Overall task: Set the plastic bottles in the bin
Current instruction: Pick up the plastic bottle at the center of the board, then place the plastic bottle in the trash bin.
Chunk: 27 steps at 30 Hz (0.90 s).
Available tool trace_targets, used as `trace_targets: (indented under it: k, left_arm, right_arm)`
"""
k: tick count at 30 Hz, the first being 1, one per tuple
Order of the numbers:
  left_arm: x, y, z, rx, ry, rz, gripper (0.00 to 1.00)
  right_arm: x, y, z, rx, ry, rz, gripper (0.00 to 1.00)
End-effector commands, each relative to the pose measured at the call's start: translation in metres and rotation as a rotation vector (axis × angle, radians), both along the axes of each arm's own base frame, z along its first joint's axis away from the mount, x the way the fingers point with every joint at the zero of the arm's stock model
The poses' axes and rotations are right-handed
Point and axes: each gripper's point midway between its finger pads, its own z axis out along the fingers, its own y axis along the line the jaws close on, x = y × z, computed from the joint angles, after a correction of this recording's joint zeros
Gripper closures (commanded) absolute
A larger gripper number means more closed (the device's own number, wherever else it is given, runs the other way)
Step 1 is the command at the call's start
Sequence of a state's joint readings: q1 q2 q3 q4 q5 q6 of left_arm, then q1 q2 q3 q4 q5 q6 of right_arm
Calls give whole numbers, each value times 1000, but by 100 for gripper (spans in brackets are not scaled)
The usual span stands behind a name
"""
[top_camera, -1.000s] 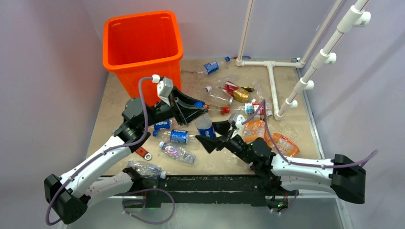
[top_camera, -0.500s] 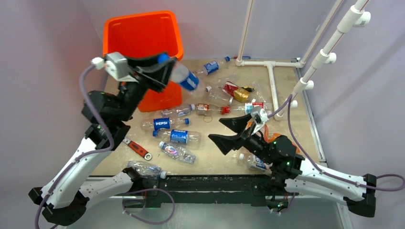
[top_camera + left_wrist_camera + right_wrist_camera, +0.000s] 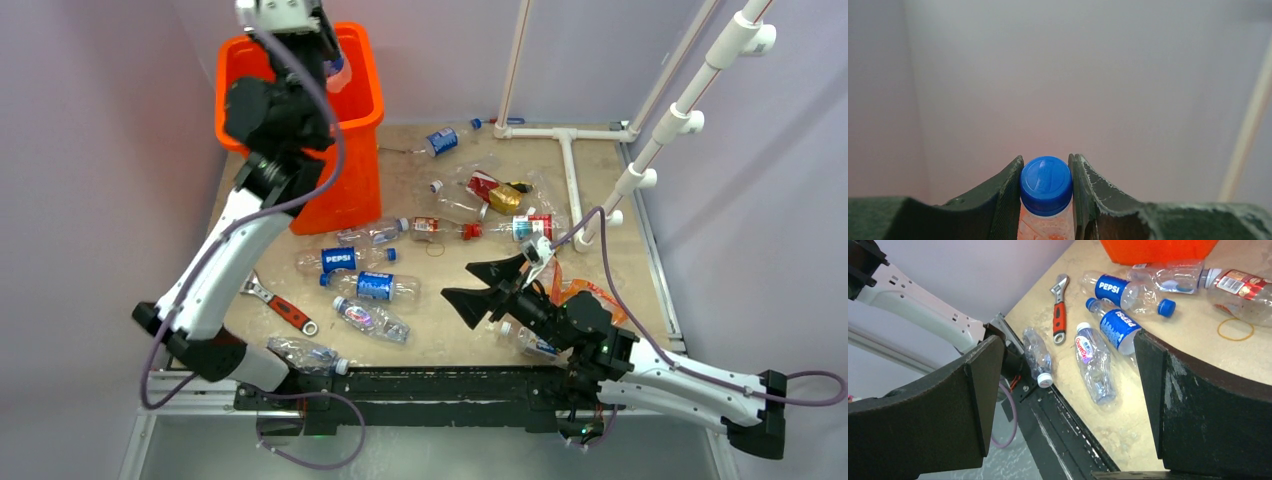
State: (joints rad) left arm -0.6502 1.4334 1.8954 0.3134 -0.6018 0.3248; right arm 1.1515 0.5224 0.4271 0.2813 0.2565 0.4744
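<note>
Top external: left arm [image 3: 322,45] with bottle [image 3: 338,74] over the bin [image 3: 376,95]

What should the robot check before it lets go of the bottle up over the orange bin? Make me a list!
1. Left hand shut on the blue-capped bottle: ok.
2. Bottle above the opening of the bin: looks ok in the top view.
3. Bin standing upright: ok.
4. Right hand open, empty and away from the bin: ok.
5. How high the bottle hangs over the bin: cannot tell.
</note>
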Motion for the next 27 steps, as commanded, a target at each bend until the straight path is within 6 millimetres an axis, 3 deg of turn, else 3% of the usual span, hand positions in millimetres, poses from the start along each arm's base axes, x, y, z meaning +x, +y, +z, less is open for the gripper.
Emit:
trace_targets:
  k: [1,4,6,17,18,20,22,23,27]
  left_arm:
    - [50,56,-48,-24,169,294,100]
    - [67,91,-79,-95,228,397,100]
    - [66,101,-91,-95,249,451,100]
    - [73,103,-153,-29,356,505,100]
    - [73,103,-156,-29,366,505,87]
    - [72,103,-158,-34,379,497,42]
    - [67,103,-148,-72,372,468,14]
    - [65,101,-141,-82,370,446,8]
    - [47,88,-98,-131,326,327,3]
  right_arm:
    - [6,-9,4,25,26,-54,1]
    - [5,-9,1,-34,18,-45,1]
    - [4,-10,-1,-55,19,-42,1]
    - [6,-7,-7,-70,25,-46,1]
    - [7,-6,-7,-76,23,-49,1]
    - [8,-5,-10,-97,15,-49,1]
    - [8,-3,-13,-121,23,-47,1]
    - [9,-3,-15,-135,30,-51,1]
    - [13,-3,-17,-164,37,-71,1]
